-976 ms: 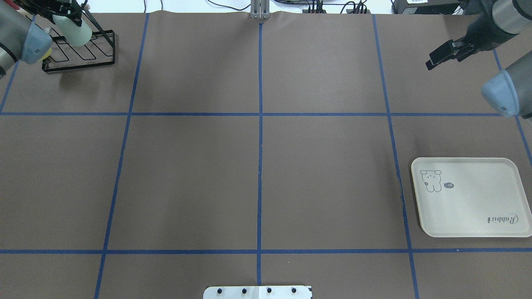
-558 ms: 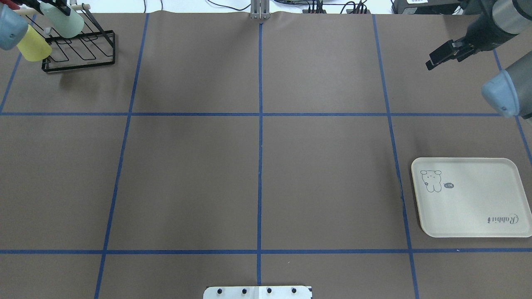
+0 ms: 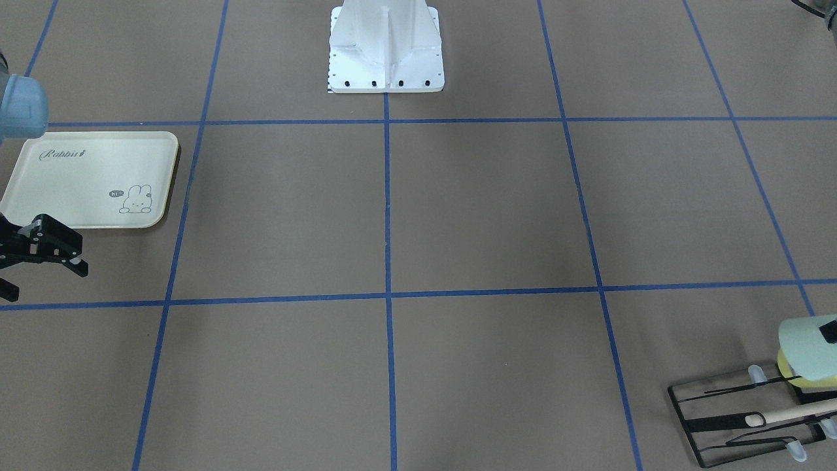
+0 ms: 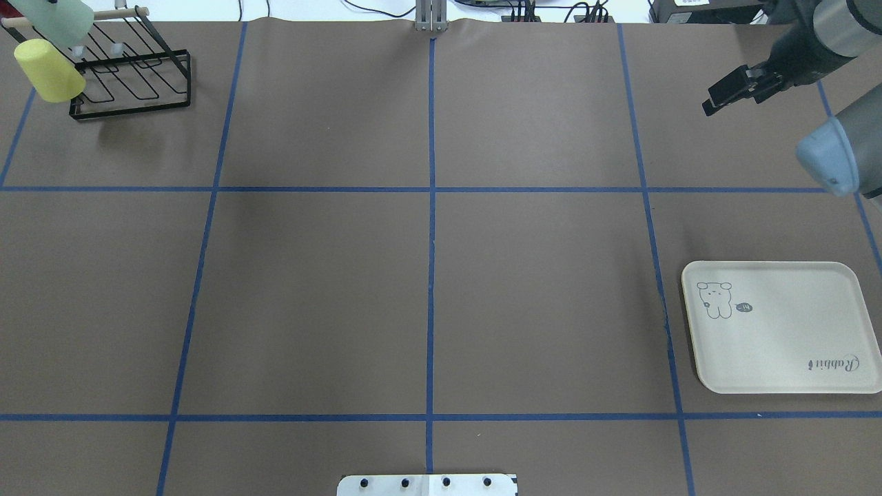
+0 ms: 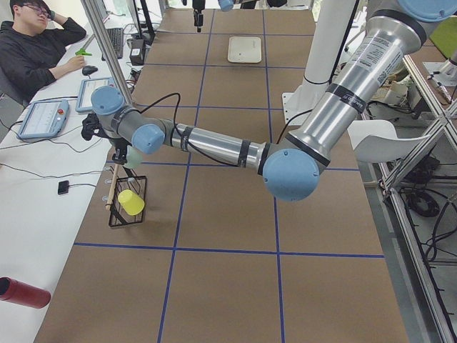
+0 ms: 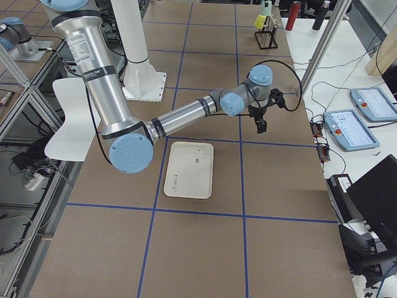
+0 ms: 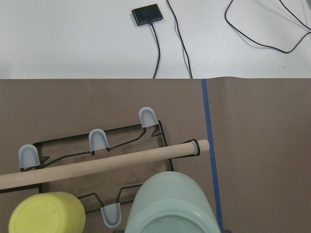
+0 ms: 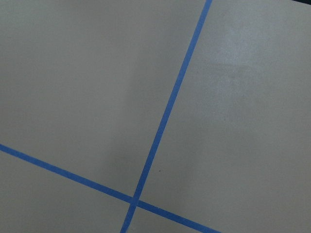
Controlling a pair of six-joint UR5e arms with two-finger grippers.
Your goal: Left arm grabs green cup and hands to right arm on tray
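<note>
The pale mint-green cup [image 4: 54,16] hangs at the table's far left corner, lifted above the black wire rack [image 4: 131,86]. It also shows in the front-facing view [image 3: 805,350] and fills the bottom of the left wrist view [image 7: 170,206]. My left gripper [image 3: 828,331] is shut on the green cup and is mostly cut off by the frame edges. My right gripper [image 4: 716,98] is open and empty. It hovers over bare table beyond the cream Rabbit tray [image 4: 778,344], near the tray's corner in the front-facing view [image 3: 46,281].
A yellow-green cup [image 4: 48,63] sits on the rack beneath the green cup. A wooden rod [image 7: 97,162] runs across the rack. The white robot base [image 3: 386,46] stands at the near middle edge. An operator [image 5: 36,43] sits beyond the table's far side.
My left arm has lifted the green cup off the rack and drawn it toward the far left corner, uncovering the yellow-green cup. The right gripper has barely shifted.
</note>
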